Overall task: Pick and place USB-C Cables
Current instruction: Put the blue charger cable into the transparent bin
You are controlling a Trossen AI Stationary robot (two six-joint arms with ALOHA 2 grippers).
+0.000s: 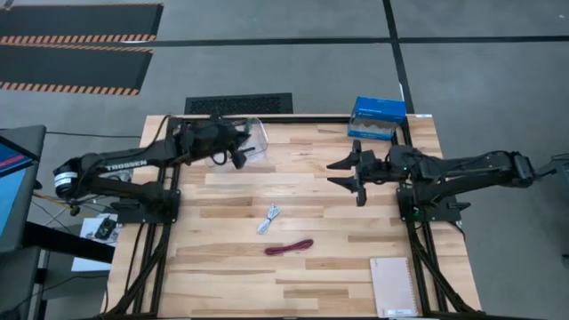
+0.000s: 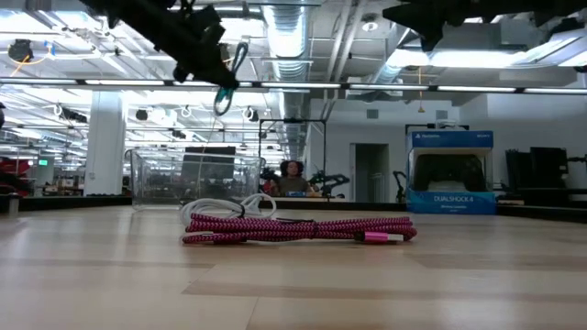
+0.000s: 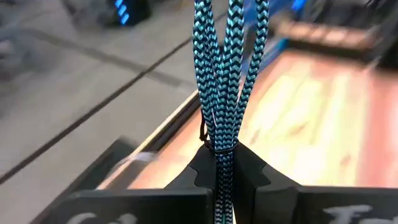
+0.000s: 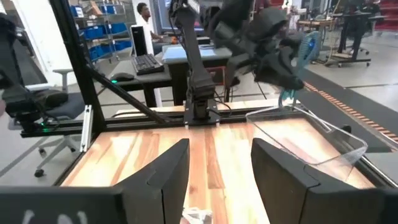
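Note:
My left gripper (image 1: 238, 156) is up over the table's far left part, beside a clear plastic bin (image 1: 256, 140), and is shut on a black-and-teal braided USB-C cable (image 3: 224, 68). In the low view the cable (image 2: 227, 81) dangles from that gripper (image 2: 213, 62) above the bin (image 2: 193, 176). A white-grey cable (image 1: 269, 218) and a dark red-maroon cable (image 1: 288, 247) lie flat on the table's middle. The maroon one (image 2: 303, 227) is nearest the low camera. My right gripper (image 1: 357, 174) hovers open over the table's right part, holding nothing. My left gripper pinches the braided cable bundle between its two fingers (image 3: 202, 174), around its middle, where a thin tie (image 3: 214, 147) binds the strands. Several strands run out past the fingertips. The bundle is lifted clear of the table and extends above and below the gripper (image 2: 227, 81).
A blue box (image 1: 377, 117) stands at the table's far right edge. A notebook (image 1: 393, 286) lies at the near right corner. The right wrist view shows the bin (image 4: 311, 140) ahead, with the left arm (image 4: 261, 37) over it. Bare wood lies between the two arms.

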